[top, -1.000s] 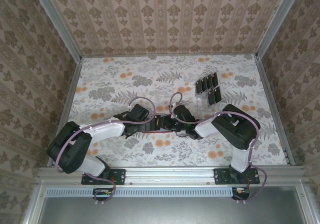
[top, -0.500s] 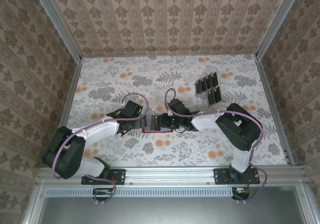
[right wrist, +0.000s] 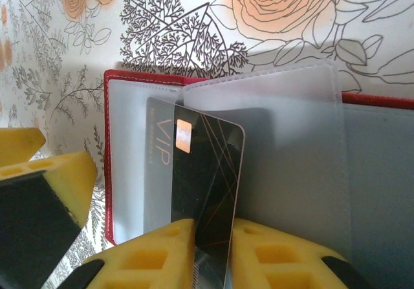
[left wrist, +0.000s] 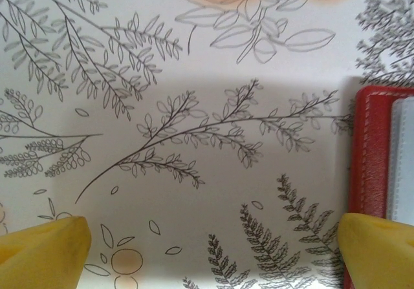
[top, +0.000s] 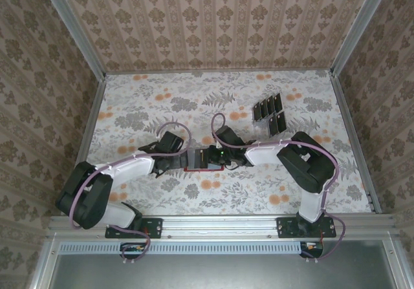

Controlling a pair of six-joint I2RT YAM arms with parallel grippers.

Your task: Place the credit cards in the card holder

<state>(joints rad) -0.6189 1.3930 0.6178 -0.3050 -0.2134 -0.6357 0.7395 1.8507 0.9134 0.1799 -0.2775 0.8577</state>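
Here, the right hand is clenched on one black credit card. Its two yellow fingers sit at the bottom of the right wrist view, one on each side of the card's lower end. The card has a small orange square and the letters VIP on it. It leans a little to the right. Its left part looks grey, as if it sits behind a see-through pocket, and its right part looks dark and bare.

The card lies over the open card holder. The holder is red round the edge, with pale see-through pockets inside. It takes up the middle and right of this view, and one pocket flap stands up above the card.

At the lower left of the same view are the yellow fingers of the left hand, just beside the holder's red edge. In the left wrist view this hand is spread wide and grips nothing. One fingertip is in each bottom corner, and the red edge of the holder shows at the right. I cannot tell if the right fingertip touches it.

From the top view, the holder lies flat on the flowery worktop, between the two hands, just below the middle of the frame. The other credit cards stand in two short rows, well apart, up and to the right.
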